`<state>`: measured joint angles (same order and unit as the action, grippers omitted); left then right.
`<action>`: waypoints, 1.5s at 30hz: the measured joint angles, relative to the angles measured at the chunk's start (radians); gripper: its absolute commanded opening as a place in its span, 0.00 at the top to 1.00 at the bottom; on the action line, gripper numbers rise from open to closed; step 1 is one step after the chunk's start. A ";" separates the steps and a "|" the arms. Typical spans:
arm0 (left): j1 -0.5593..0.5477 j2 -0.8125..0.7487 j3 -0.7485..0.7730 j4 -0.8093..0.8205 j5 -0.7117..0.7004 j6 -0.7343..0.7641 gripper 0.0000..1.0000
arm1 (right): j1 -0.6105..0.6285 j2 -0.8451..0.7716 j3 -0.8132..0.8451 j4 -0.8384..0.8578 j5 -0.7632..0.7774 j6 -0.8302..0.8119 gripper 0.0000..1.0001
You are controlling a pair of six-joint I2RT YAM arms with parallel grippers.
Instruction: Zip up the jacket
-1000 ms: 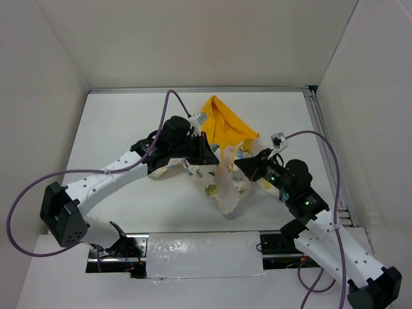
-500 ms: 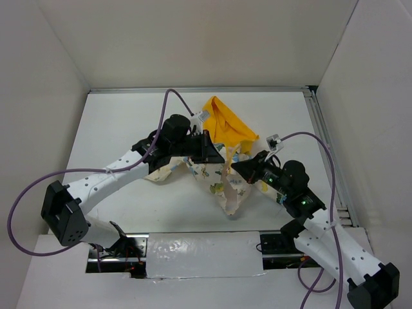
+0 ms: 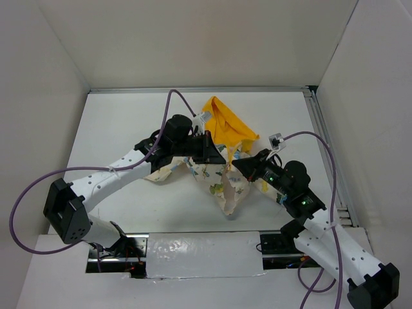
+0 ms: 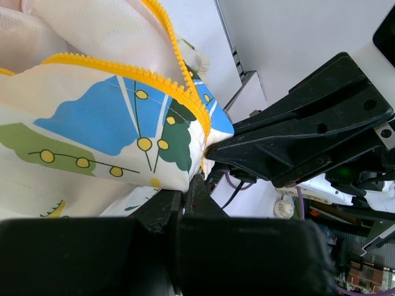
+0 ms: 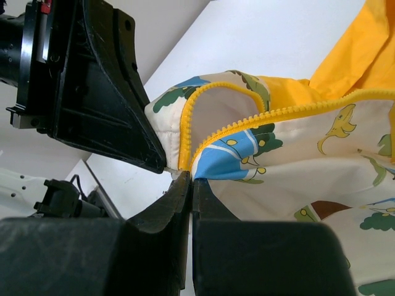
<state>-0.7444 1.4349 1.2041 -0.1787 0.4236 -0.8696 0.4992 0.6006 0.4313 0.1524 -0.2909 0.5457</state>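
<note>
**Left end effector (image 3: 221, 156) and right end effector (image 3: 237, 165) grip the jacket (image 3: 225, 187)**

We see both pinched tight on fabric at the yellow zipper teeth (image 5: 279, 113), tips almost meeting. The jacket sits bunched on the worktop (image 3: 122, 122), yellow hood (image 3: 225, 125) at its far end.

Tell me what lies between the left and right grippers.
Only the edge of the jacket with its yellow zipper teeth. The left gripper and right gripper both pinch it, tips close together. Both wrist views show it.
</note>
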 measured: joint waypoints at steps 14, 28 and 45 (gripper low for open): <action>0.000 0.000 -0.023 0.002 -0.003 -0.002 1.00 | 0.000 -0.031 -0.016 -0.007 0.036 0.007 1.00; 0.000 -0.002 -0.040 0.026 0.009 -0.002 1.00 | 0.000 -0.030 -0.028 0.019 0.058 0.022 1.00; 0.009 -0.008 -0.058 0.039 0.094 -0.006 1.00 | 0.000 -0.013 -0.037 0.049 0.047 0.025 1.00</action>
<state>-0.7353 1.4273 1.1461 -0.1398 0.5175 -0.8753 0.4992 0.5877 0.3946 0.2016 -0.2436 0.5705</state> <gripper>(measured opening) 0.048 0.049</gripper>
